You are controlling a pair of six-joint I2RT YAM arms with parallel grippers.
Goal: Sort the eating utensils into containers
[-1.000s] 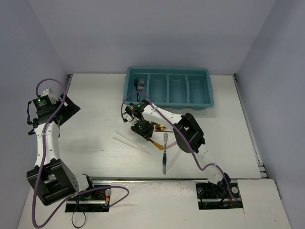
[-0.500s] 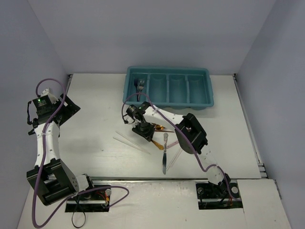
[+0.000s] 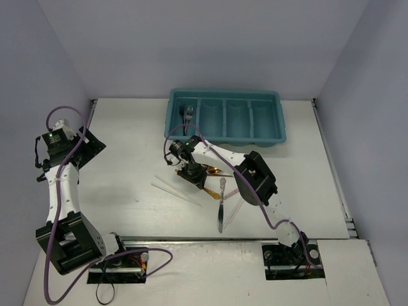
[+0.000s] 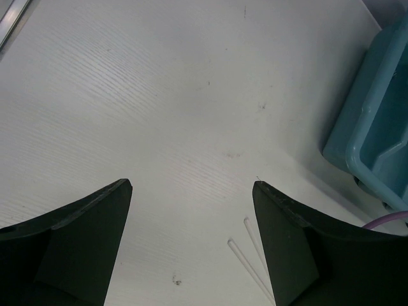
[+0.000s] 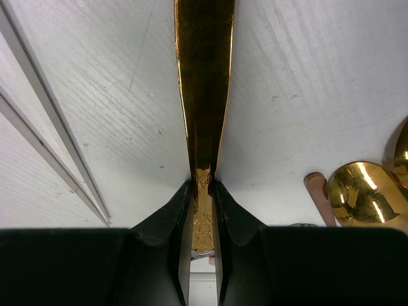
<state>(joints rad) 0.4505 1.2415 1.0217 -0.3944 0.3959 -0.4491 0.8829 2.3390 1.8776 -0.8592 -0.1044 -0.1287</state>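
My right gripper is shut on the handle of a gold utensil, low over the table; its far end runs out of the wrist view. The gold utensil's tip shows in the top view. Two pale sticks lie left of it and also show in the right wrist view. A gold spoon bowl and a copper handle tip lie right of the gripper. The teal tray stands behind, with a silver fork in its leftmost compartment. My left gripper is open and empty at the far left.
A silver utensil and another pale stick lie nearer the front edge. The left wrist view shows bare table between its fingers, the stick ends and the tray corner. Walls enclose the table.
My right gripper has closed on the gold utensil. The left arm has barely moved.
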